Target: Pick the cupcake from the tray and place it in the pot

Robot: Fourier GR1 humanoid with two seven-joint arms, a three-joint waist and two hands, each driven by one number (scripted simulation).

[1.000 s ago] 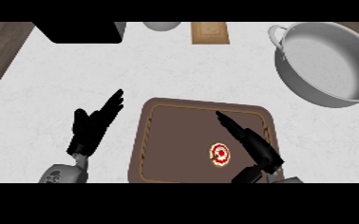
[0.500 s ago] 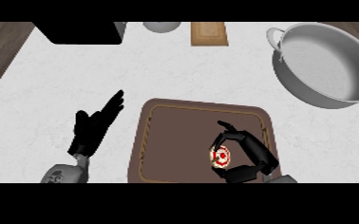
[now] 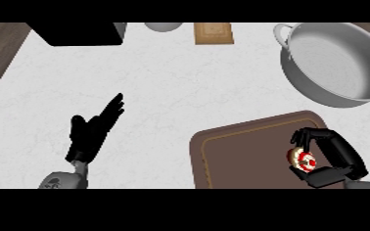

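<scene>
The cupcake (image 3: 303, 159), pale with a red and white top, sits low at the right end of the brown tray (image 3: 239, 156). My right hand (image 3: 334, 156) curls round it, fingers over its far side and thumb under its near side. The grey pot (image 3: 329, 63) stands at the upper right, apart from the tray's far corner, and nothing shows inside it. My left hand (image 3: 90, 132) rests open on the white counter at the left, fingers pointing up and to the right.
A black appliance (image 3: 76, 33) stands at the far left of the counter. Beside it are a pale round object (image 3: 164, 26) and a small brown board (image 3: 213, 33) along the far edge. Dark wood (image 3: 11, 41) borders the counter's left.
The tray has shifted, so it now sits further right and a little lower. My right hand's fingers have curled round the cupcake. The left hand keeps its pose.
</scene>
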